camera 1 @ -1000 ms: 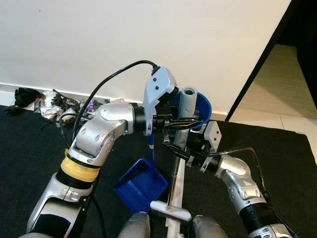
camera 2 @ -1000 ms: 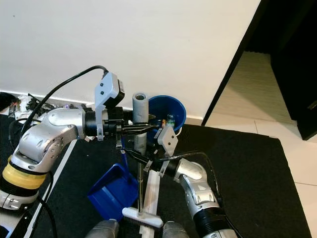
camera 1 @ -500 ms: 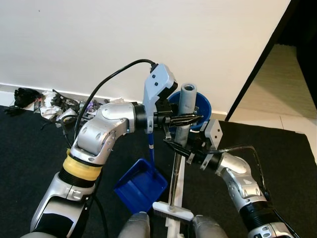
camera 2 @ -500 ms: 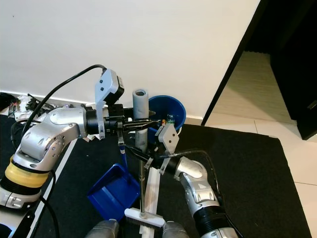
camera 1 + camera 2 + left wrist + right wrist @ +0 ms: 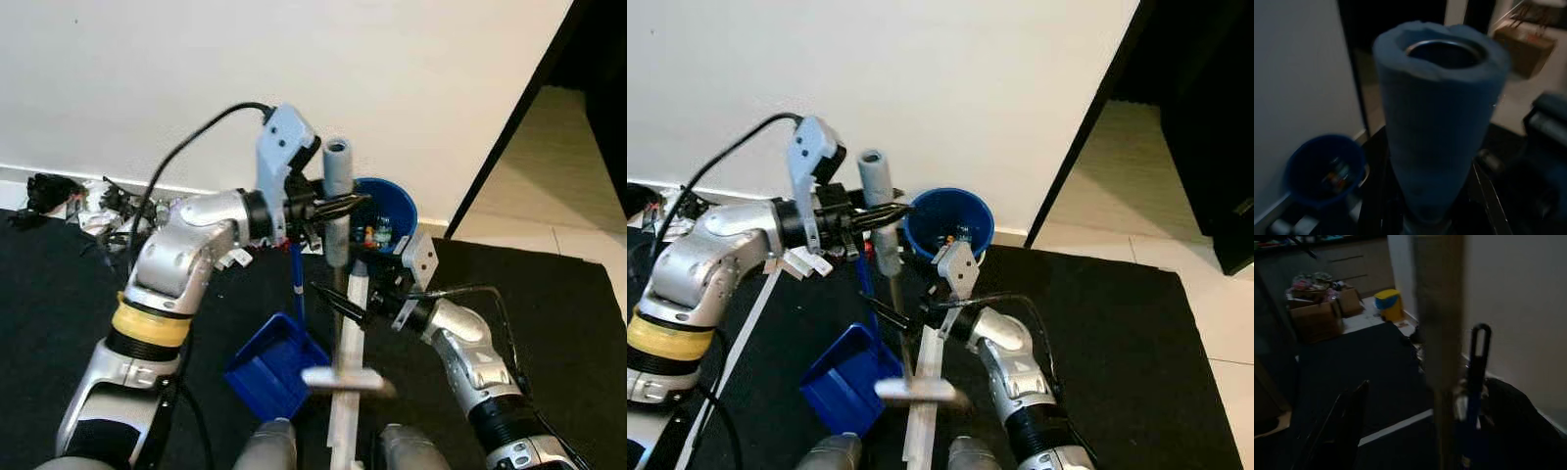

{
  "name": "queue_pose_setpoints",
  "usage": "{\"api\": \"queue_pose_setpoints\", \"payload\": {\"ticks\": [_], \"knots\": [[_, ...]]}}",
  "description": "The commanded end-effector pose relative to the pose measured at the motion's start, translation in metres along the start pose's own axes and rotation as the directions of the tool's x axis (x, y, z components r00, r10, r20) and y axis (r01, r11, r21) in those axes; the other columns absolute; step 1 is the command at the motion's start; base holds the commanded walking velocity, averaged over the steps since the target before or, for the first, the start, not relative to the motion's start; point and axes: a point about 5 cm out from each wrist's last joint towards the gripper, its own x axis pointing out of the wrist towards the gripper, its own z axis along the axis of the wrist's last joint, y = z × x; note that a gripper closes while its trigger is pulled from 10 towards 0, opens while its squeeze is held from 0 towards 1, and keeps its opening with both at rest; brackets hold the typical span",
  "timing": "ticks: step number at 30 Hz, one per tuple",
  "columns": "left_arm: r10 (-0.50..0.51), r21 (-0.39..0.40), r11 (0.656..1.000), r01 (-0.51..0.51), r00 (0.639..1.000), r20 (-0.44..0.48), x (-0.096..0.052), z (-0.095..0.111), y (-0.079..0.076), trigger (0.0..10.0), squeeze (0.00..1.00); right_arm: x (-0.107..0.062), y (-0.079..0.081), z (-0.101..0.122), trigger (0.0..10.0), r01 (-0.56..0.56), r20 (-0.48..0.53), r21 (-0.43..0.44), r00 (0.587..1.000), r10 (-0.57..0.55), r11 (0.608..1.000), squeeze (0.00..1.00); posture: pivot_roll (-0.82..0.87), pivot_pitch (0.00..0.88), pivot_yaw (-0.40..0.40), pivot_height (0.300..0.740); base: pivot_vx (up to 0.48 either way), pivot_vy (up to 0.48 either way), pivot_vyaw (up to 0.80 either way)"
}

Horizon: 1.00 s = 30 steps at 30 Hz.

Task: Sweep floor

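— Where's the broom (image 5: 337, 201)?
— Upright over the black mat (image 5: 568, 313). My left pincer (image 5: 338, 207) clamps its grey grip; right pincer (image 5: 335, 301) is open by the rod lower down.
— Advice?
— I keep my left grip firm and steer toward the dustpan (image 5: 276, 364).

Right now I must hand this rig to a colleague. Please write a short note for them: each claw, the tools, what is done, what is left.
Left claw: shut on the grey foam grip at the broom's top.
Right claw: by the thin broom pole lower down, fingers open, not holding it.
Broom head: blurred, by the blue dustpan on the dark mat.
Blue bucket: at the wall.
Done: broom in left claw only.
Left: litter pile by the wall is unswept.
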Motion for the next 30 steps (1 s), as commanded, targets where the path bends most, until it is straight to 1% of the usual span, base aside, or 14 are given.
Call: {"api": "queue_pose_setpoints", "payload": {"ticks": [1,6,12,13,14,19,20,21,22,24,25,26,28,30], "knots": [[-0.034,0.044,0.998,0.038,0.995,-0.099,-0.011,-0.013,-0.002,0.0,0.0,-0.006,-0.008,-0.01,10.0,0.086,-0.065,-0.001,0.994,-0.085,0.996,0.0,0.15,0.0,-0.028,0.74,0.0,0.0,0.0],[-0.095,0.014,0.995,0.101,0.968,-0.232,-0.03,-0.033,-0.009,0.0,0.0,-0.028,-0.033,-0.019,10.0,0.244,-0.141,0.021,0.961,-0.238,0.97,0.0,0.16,0.0,-0.035,0.74,0.0,0.0,0.0],[-0.109,-0.002,0.994,0.112,0.959,-0.26,-0.035,-0.036,-0.011,0.0,0.0,-0.037,-0.042,-0.02,10.0,0.285,-0.164,0.031,0.947,-0.276,0.958,0.0,0.16,0.0,-0.036,0.74,0.0,0.0,0.0],[-0.055,0.015,0.998,0.063,0.946,-0.319,-0.045,-0.045,-0.007,0.0,0.0,-0.051,-0.056,-0.021,10.0,0.353,-0.2,-0.007,0.916,-0.347,0.936,0.0,0.16,0.0,-0.04,0.74,0.0,0.0,0.0],[-0.055,0.015,0.998,0.063,0.946,-0.319,-0.045,-0.045,-0.007,0.0,0.0,-0.051,-0.056,-0.021,10.0,0.353,-0.2,-0.007,0.916,-0.347,0.936,0.0,0.16,0.0,-0.04,0.74,0.0,0.0,0.0],[0.125,0.079,0.991,-0.104,0.924,-0.36,-0.056,-0.058,0.011,0.0,0.0,-0.062,-0.068,-0.022,10.0,0.442,-0.209,-0.064,0.871,-0.445,0.895,0.0,0.15,0.0,-0.044,0.74,0.0,0.0,0.0],[0.214,0.087,0.977,-0.195,0.902,-0.374,-0.061,-0.064,0.019,0.0,0.0,-0.063,-0.068,-0.025,10.0,0.475,-0.208,-0.066,0.853,-0.478,0.877,0.0,0.15,0.0,-0.044,0.74,0.0,0.0,0.0],[0.311,0.103,0.95,-0.295,0.859,-0.407,-0.069,-0.073,0.027,0.0,0.0,-0.064,-0.067,-0.029,10.0,0.509,-0.21,-0.062,0.834,-0.509,0.859,0.0,0.15,0.0,-0.049,0.74,0.0,0.0,0.0],[0.311,0.103,0.95,-0.295,0.859,-0.407,-0.069,-0.073,0.027,0.0,0.0,-0.064,-0.067,-0.029,10.0,0.509,-0.21,-0.062,0.834,-0.509,0.859,0.0,0.15,0.0,-0.049,0.74,0.0,0.0,0.0],[0.448,0.138,0.886,-0.442,0.743,-0.498,-0.088,-0.095,0.036,0.0,0.0,-0.065,-0.063,-0.037,10.0,0.555,-0.225,-0.038,0.806,-0.548,0.831,0.0,0.15,0.0,-0.054,0.74,0.0,0.0,0.0],[0.448,0.138,0.886,-0.442,0.743,-0.498,-0.088,-0.095,0.036,0.0,0.0,-0.065,-0.063,-0.037,10.0,0.555,-0.225,-0.038,0.806,-0.548,0.831,0.0,0.15,0.0,-0.054,0.74,0.0,0.0,0.0],[0.516,0.148,0.835,-0.531,0.659,-0.547,-0.102,-0.108,0.039,0.0,0.0,-0.066,-0.059,-0.044,10.0,0.571,-0.238,-0.017,0.795,-0.558,0.821,0.0,0.16,0.0,-0.057,0.74,0.0,0.0,0.0],[0.526,0.147,0.825,-0.546,0.645,-0.554,-0.104,-0.11,0.039,0.0,0.0,-0.066,-0.058,-0.045,10.0,0.573,-0.241,-0.014,0.793,-0.559,0.819,0.0,0.16,0.0,-0.057,0.74,0.0,0.0,0.0],[0.584,0.183,0.771,-0.61,0.561,-0.587,-0.117,-0.117,0.041,0.0,0.0,-0.065,-0.056,-0.05,10.0,0.585,-0.259,-0.006,0.783,-0.566,0.811,0.0,0.16,0.0,-0.063,0.74,0.0,0.0,0.0]]}}
